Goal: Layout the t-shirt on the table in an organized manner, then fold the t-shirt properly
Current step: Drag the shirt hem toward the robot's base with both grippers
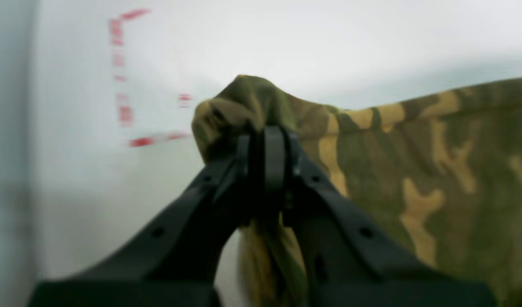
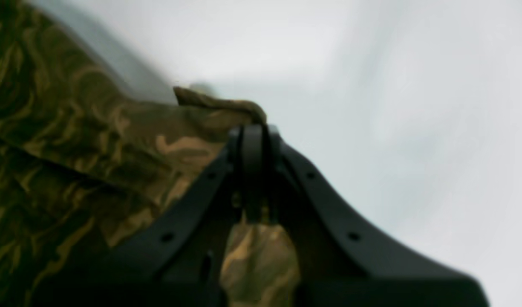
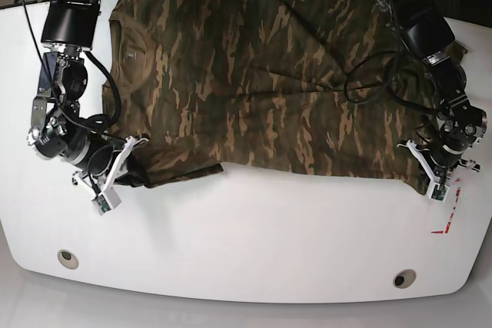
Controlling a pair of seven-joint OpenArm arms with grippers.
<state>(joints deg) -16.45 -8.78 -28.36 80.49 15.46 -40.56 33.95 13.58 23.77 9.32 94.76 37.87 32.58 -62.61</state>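
The t-shirt (image 3: 261, 74) lay spread across the far half of the table (image 3: 254, 236) with its near edge held up. The left gripper (image 1: 267, 136) pinched its near right corner beside the red marks (image 1: 124, 76). The right gripper (image 2: 254, 134) was clamped on the near left sleeve edge.

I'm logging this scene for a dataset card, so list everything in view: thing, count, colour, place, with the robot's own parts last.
t-shirt: one, camouflage green, brown and tan, spread across the far half of the table with its near edge held up.
table: one, glossy white, rounded corners, fills the base view.
grommet holes: two, grey, near the table's front edge, one by each corner.
red marks: one corner outline, red, beside the left hand.
cables: several, black, lying over the shirt near the left arm.
left hand: one, black, shut on the shirt's bunched corner.
right hand: one, black, shut on the shirt's edge.
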